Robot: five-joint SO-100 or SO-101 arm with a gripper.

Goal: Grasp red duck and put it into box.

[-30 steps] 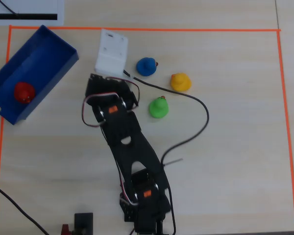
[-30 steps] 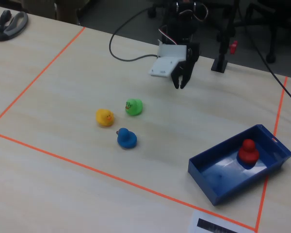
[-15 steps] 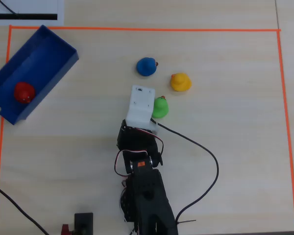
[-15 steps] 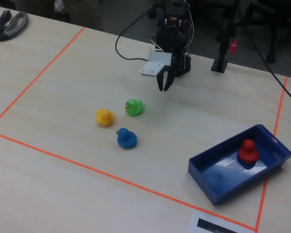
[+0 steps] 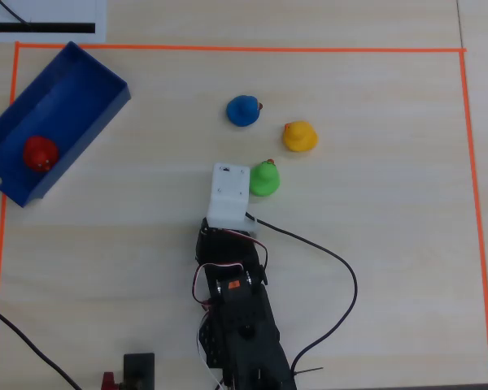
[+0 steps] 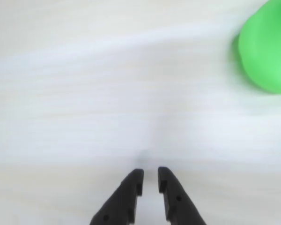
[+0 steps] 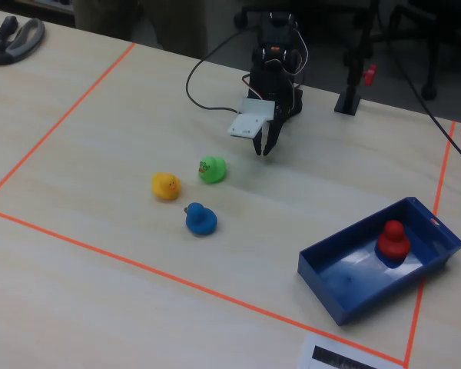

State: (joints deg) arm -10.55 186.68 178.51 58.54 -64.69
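Red duck sat inside the blue box while the gripper hung with its fingers nearly together, holding nothing.

Overhead: the red duck (image 5: 41, 153) lay near the lower end of the box (image 5: 81, 69), which sat slanted in the upper-left corner of the orange tape border (image 5: 236, 49); the green duck (image 5: 265, 179) was just beside the arm's white camera housing (image 5: 228, 195), with the blue duck (image 5: 244, 110) and yellow duck (image 5: 299, 136) above it, and bare table lay open to the right. Wrist: the gripper (image 6: 150, 180) showed only a narrow gap over bare wood, the green duck at the upper-right edge. Fixed: the gripper (image 7: 263, 147) hung right of the green duck, well apart from the box (image 7: 346, 304) by the right tape line.
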